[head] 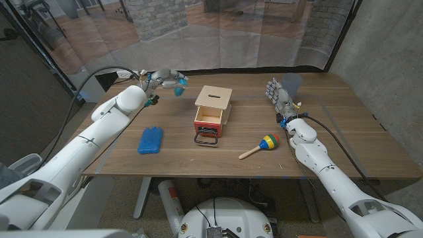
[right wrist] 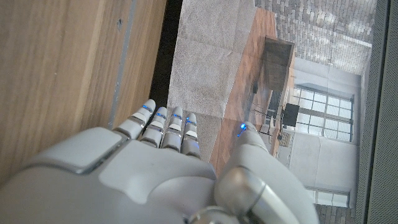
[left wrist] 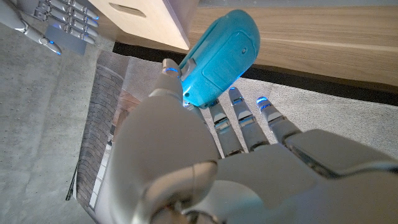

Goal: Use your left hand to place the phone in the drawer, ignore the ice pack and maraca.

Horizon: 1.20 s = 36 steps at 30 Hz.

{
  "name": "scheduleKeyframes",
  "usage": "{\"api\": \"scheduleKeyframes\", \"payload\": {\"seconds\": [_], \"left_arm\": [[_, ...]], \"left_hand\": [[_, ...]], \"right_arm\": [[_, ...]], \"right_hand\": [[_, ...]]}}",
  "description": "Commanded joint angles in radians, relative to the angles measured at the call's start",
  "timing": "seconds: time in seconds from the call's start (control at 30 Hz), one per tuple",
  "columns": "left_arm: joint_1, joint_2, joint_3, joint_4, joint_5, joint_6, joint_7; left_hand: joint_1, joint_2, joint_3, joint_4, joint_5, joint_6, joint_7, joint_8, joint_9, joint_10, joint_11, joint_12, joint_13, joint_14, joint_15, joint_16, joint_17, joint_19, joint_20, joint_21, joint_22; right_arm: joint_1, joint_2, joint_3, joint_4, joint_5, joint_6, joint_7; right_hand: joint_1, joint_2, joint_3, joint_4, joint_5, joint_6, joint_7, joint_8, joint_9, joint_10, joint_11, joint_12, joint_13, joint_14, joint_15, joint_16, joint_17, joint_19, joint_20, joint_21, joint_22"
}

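The bright blue plastic phone (left wrist: 221,59) is up in the air, held in the robot's left hand (head: 160,80). In the left wrist view the fingers (left wrist: 239,121) reach up under it and the thumb side presses against its near end, so the hand holds it tight. The phone's long side points away from the palm, out past the fingertips.

The small wooden box with a red drawer (head: 210,118) stands in the middle of the wooden bench (head: 317,162). The drawer is pulled open toward the robot, with a black wire handle in front. It lies to the right of the left hand and a bit nearer the robot. So the phone likely has to travel that way and then go down.

The right hand (head: 277,92) waits with its fingers straight and apart, holding nothing. The flat blue ice pack (head: 150,139) and the wooden maraca with the colourful head (head: 260,145) lie on the bench.
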Motion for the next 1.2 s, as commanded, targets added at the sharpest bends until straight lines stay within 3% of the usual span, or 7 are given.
{"api": "scheduleKeyframes", "payload": {"seconds": [0.03, 0.73, 1.2], "left_arm": [[-0.018, -0.014, 0.015, 0.023, -0.021, -0.048, -0.025], [-0.032, -0.033, 0.029, 0.028, -0.038, -0.079, -0.057], [-0.043, -0.061, 0.020, 0.068, -0.123, -0.142, -0.107]], "left_hand": [[0.012, 0.016, 0.018, 0.011, -0.007, 0.011, 0.003, -0.001, 0.003, 0.127, -0.093, 0.006, 0.006, 0.010, -0.149, -0.003, 0.002, 0.003, 0.007, 0.003, 0.000], [0.016, 0.018, 0.021, 0.010, -0.015, 0.020, 0.003, -0.003, 0.004, 0.131, -0.093, 0.006, 0.007, 0.012, -0.148, -0.004, 0.002, 0.002, 0.011, 0.002, 0.001], [0.020, 0.021, 0.025, 0.010, -0.020, 0.025, 0.005, -0.006, 0.004, 0.134, -0.093, 0.005, 0.007, 0.013, -0.148, -0.004, 0.002, 0.002, 0.011, 0.001, 0.001]], "right_arm": [[0.010, 0.008, -0.001, 0.013, -0.003, 0.007, -0.002], [0.023, 0.015, 0.002, 0.033, -0.001, 0.016, 0.007], [0.029, 0.017, 0.008, 0.048, 0.000, 0.021, 0.012]], "right_hand": [[0.000, 0.005, 0.001, -0.009, 0.001, 0.002, 0.003, 0.001, 0.003, 0.003, 0.002, 0.006, 0.003, 0.002, -0.003, 0.003, 0.006, 0.007, -0.002, 0.002, 0.003], [0.000, 0.006, 0.000, -0.009, 0.001, 0.000, 0.004, 0.000, 0.003, 0.001, 0.003, 0.005, 0.003, 0.002, -0.002, 0.002, 0.006, 0.006, -0.001, 0.001, 0.003], [0.000, 0.006, -0.001, -0.009, 0.001, 0.000, 0.005, 0.000, 0.003, 0.003, 0.002, 0.006, 0.003, 0.002, -0.003, 0.003, 0.006, 0.006, -0.002, 0.001, 0.003]]}}
